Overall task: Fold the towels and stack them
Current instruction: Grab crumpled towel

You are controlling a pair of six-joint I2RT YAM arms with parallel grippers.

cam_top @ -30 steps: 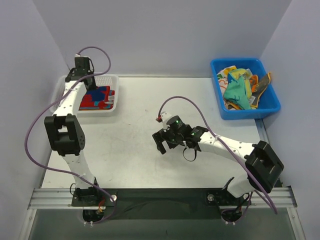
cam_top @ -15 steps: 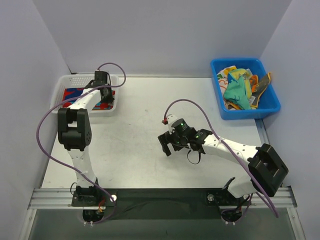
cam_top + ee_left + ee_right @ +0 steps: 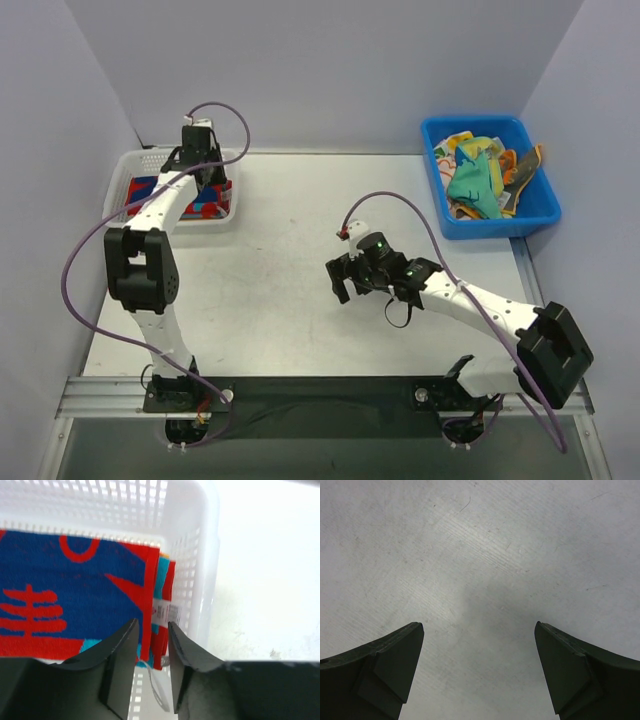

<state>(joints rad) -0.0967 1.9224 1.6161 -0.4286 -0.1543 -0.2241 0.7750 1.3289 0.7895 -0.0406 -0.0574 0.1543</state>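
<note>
A folded red-and-blue patterned towel lies flat in the white mesh basket, with a small white label at its right edge. My left gripper hovers over that edge, its jaws a narrow gap apart with nothing clamped between them. From above, the left gripper is over the right part of the basket, where the towel shows. My right gripper hangs open over the bare table near the middle; in its own view the right gripper is wide apart and empty. More crumpled towels fill the blue bin.
The blue plastic bin stands at the back right corner of the table. The basket sits at the back left against the wall. Purple cables loop off both arms. Grey walls close in the left, back and right sides.
My left gripper shifted from the basket's middle to its right side and its jaws widened slightly. The right arm drifted a little to the right, still open.
</note>
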